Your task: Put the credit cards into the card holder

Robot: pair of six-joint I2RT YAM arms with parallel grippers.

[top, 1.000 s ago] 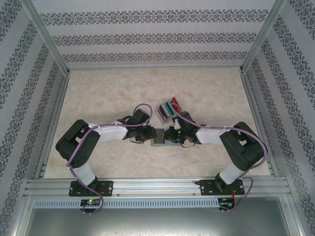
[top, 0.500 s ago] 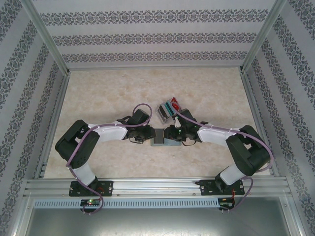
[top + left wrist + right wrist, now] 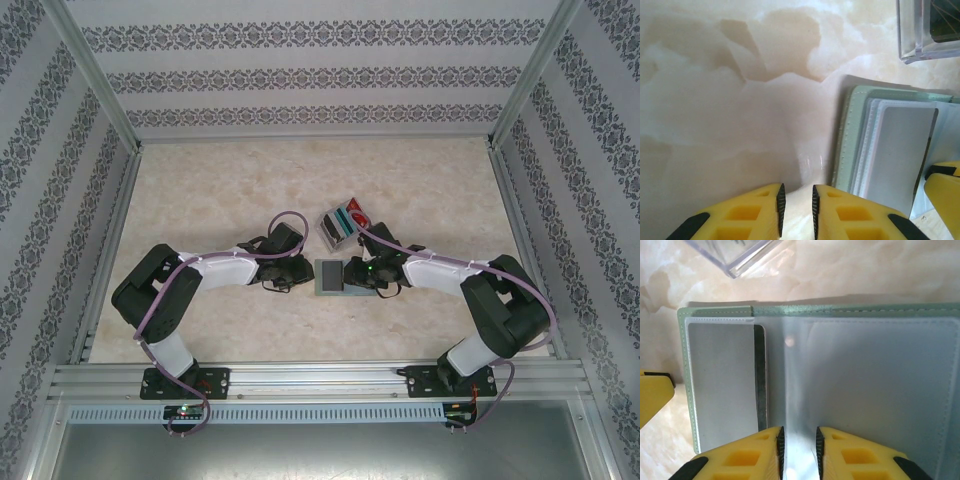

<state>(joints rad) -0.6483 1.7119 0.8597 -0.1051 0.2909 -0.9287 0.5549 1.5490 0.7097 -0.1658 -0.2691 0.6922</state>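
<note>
Lying open on the worktop (image 3: 220, 190), one card holder (image 3: 329, 276) shows one dark card (image 3: 759, 380) inside. The left end effector (image 3: 796, 205) is slightly parted, empty; the right end effector (image 3: 799, 450) sits over the holder, grip unclear.

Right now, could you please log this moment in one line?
card holder open | dark card partly inserted | left gripper empty | right gripper over holder

The card holder (image 3: 865, 380) lies open and flat on the marbled table (image 3: 870, 270), its green stitched border framing clear pockets. A grey card (image 3: 722, 382) sits in the left pocket. The right gripper (image 3: 799, 435) hovers at the centre fold, its yellow fingers (image 3: 747, 457) narrowly apart. A clear tray (image 3: 740, 257) corner shows top left.
</note>
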